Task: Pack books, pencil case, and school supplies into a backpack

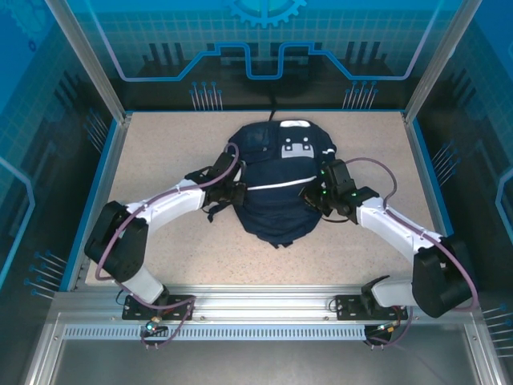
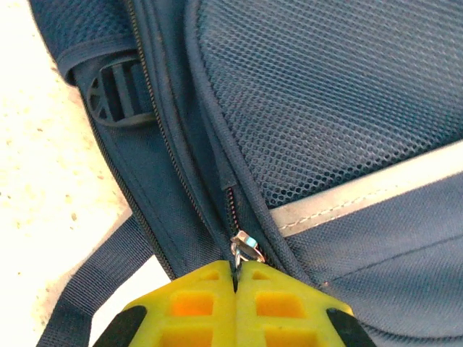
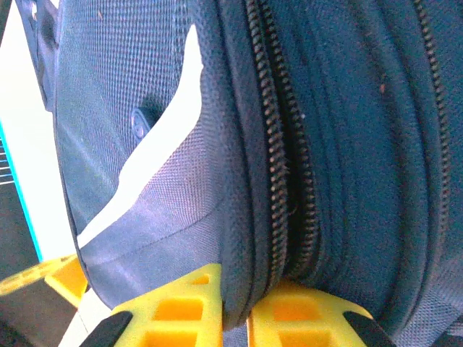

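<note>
The navy backpack (image 1: pixel 276 180) lies flat in the middle of the table, white patches at its far end. At its left side my left gripper (image 1: pixel 238 192) is shut on the metal zipper pull (image 2: pixel 246 248), where the zipper runs beside a white reflective stripe (image 2: pixel 369 189). At the bag's right side my right gripper (image 1: pixel 314 198) is shut on a fold of the backpack's edge fabric (image 3: pixel 249 303), next to a partly parted zipper (image 3: pixel 286 181). The books, pencil case and school supplies are out of view.
A dark strap (image 1: pixel 215 210) trails from the backpack's left side onto the speckled tabletop (image 1: pixel 160 160). A plastic buckle (image 2: pixel 116 90) sits on a strap near the zipper. Blue walls (image 1: pixel 96 160) and aluminium posts ring the table.
</note>
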